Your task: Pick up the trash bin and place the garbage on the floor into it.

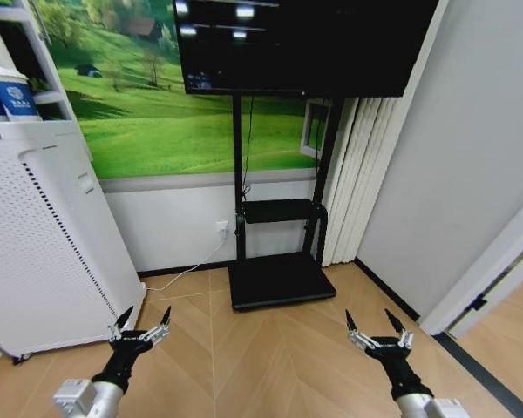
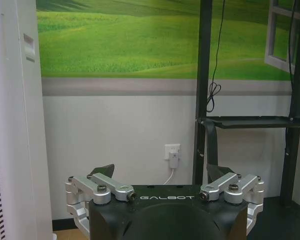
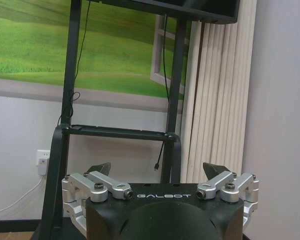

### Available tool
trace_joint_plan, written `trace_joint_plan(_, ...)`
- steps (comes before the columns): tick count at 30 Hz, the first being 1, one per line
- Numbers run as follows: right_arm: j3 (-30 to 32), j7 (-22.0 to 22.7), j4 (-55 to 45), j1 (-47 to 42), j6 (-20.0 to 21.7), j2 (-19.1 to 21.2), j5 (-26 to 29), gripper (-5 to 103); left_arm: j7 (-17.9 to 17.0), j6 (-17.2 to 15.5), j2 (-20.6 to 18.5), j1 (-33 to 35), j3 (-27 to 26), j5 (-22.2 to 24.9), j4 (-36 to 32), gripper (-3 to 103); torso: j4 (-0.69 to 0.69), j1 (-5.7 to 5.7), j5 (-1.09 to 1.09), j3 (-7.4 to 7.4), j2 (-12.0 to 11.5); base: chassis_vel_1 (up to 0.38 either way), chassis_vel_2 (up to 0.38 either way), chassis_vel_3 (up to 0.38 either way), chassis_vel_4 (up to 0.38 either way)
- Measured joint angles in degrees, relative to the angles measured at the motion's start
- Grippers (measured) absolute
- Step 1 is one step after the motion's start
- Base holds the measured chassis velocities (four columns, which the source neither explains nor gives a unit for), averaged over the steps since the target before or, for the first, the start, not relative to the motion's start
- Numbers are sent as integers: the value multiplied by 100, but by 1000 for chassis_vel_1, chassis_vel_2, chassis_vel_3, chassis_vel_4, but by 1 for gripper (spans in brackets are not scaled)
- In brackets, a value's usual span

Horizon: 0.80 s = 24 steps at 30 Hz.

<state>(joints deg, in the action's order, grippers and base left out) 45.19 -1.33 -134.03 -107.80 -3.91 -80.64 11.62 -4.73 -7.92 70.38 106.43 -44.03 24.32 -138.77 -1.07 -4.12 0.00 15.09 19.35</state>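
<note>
Head view: I see two grippers low in front of me, above the wood floor (image 1: 270,357).
Left gripper (image 1: 143,316): one, held near the white appliance (image 1: 44,235), its two fingers spread apart, nothing between them.
Right gripper (image 1: 374,320): one, held over bare floor close to the grey wall (image 1: 471,157), its two fingers also spread apart and holding nothing.
Left wrist view: the left gripper (image 2: 162,172) points at the white wall with one socket (image 2: 172,152) and one plug in it.
Right wrist view: the right gripper (image 3: 157,170) points at the stand and the folded white screen (image 3: 215,100).
TV stand (image 1: 275,261): one, black, with one screen (image 1: 305,43) on top and one flat base on the floor.
Cups (image 1: 9,91): two, blue and white, on top of the white appliance at my left.
Trash bin, garbage: I cannot tell where they are.
</note>
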Motion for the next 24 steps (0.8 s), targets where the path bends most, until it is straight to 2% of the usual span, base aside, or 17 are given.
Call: trace_joint_plan(24, -1, 0, 0, 0, 0, 0, 0, 100, 0, 0, 0, 0, 0, 0, 0, 100, 0, -206, 0, 356, 563, 6, 4, 6, 4)
